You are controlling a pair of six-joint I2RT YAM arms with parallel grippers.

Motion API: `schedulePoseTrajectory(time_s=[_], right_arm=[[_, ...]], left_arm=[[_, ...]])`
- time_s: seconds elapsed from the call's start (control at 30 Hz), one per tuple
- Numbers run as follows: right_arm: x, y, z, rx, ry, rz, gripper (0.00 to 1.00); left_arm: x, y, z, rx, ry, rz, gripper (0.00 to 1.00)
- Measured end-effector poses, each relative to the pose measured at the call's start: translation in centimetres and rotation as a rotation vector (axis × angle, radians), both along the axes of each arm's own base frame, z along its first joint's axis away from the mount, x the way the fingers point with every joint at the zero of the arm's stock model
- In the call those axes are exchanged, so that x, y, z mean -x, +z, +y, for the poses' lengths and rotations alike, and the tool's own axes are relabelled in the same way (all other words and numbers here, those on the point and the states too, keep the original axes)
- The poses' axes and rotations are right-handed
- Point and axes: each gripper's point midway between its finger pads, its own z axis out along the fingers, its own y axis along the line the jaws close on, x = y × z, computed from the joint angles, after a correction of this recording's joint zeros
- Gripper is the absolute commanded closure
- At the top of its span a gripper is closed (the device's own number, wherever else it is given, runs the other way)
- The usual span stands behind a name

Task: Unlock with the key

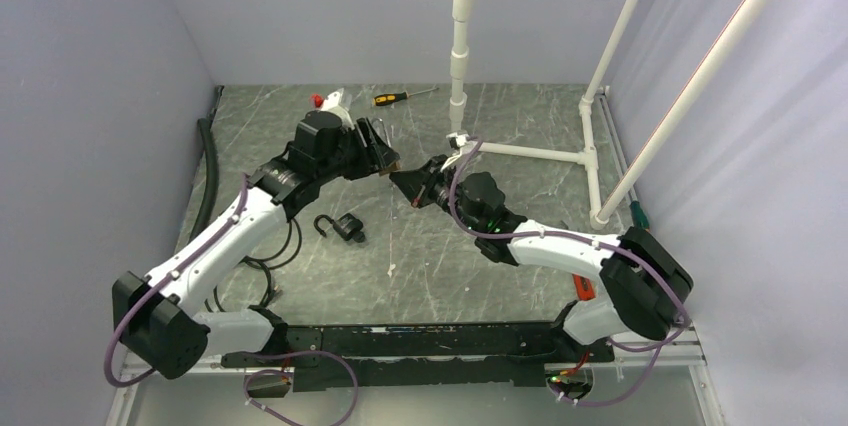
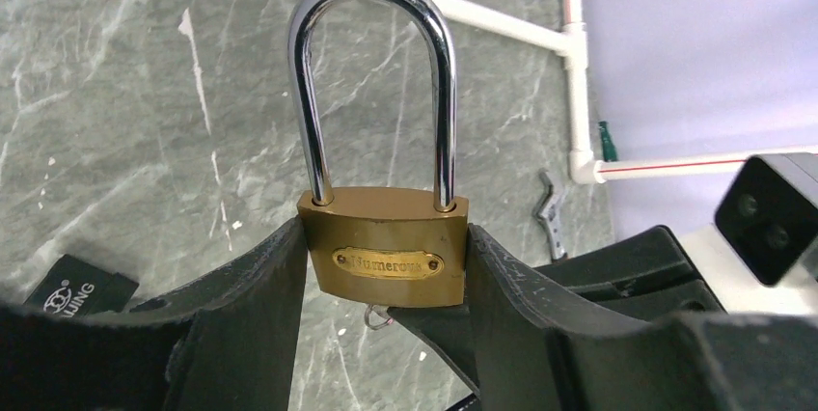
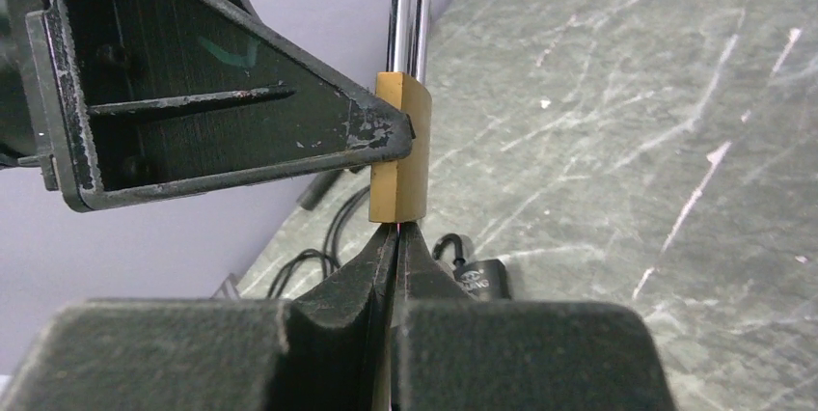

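The left claw (image 1: 383, 159) pinches the brass padlock (image 2: 383, 237) by the two narrow sides of its body, holding it up off the tabletop (image 1: 440, 256) a little left of the middle of the overhead view. In the left wrist view the lock's long axis runs straight up the frame. Its steel shackle (image 2: 371, 73) points to the top and sits seated in the body, and the keyhole end faces the bottom. In the right wrist view the lock shows edge-on. The right claw (image 3: 395, 237) is pressed together with its tips just under the lock's bottom face. A key sits between them. A black padlock (image 1: 342, 226) lies on the tabletop below the left claw.
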Motion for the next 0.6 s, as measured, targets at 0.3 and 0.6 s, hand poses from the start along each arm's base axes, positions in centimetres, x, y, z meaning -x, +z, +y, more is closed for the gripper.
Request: schedulePoseTrajectory(time_s=[0.3,0.6], right_arm=[[2.1,4.1,0.0,-0.094,0.076,-0.057,1.0],[3.9,5.2,-0.8,-0.139,0.123,-0.066,1.0]], left_arm=[[2.6,4.3,0.5,0.106,-0.049,-0.123,1.0],[4.6,5.4,-0.2,0.184,-0.127,-0.164,1.0]])
